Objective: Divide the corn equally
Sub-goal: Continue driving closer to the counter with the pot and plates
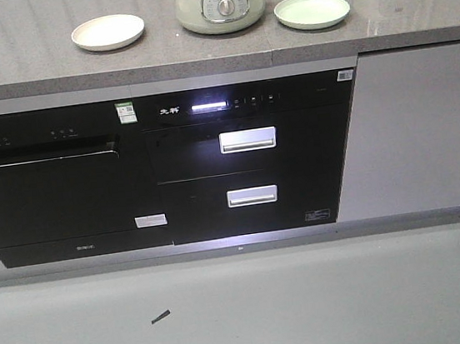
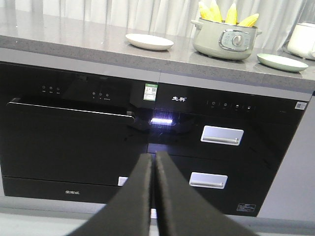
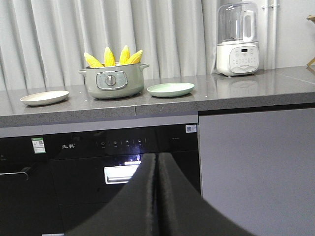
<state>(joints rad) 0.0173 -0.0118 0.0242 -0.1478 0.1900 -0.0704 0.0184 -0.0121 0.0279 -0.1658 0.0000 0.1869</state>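
Note:
Several yellow corn cobs [image 3: 114,57] stand tips-up in a pale green pot [image 3: 113,81] on the grey counter; the corn [image 2: 225,14] and the pot [image 2: 226,41] also show in the left wrist view, and the pot [image 1: 220,4] at the top of the front view. A cream plate [image 1: 108,32] lies left of the pot, a green plate [image 1: 312,11] right of it. My left gripper [image 2: 153,158] and right gripper [image 3: 156,160] are both shut on nothing, held low in front of the black cabinet, well short of the counter.
Black built-in appliances [image 1: 212,166] with silver drawer handles [image 1: 247,140] sit under the counter. A white blender [image 3: 238,40] stands on the counter at the right. Grey cabinet doors [image 1: 414,128] are to the right. Curtains hang behind the counter.

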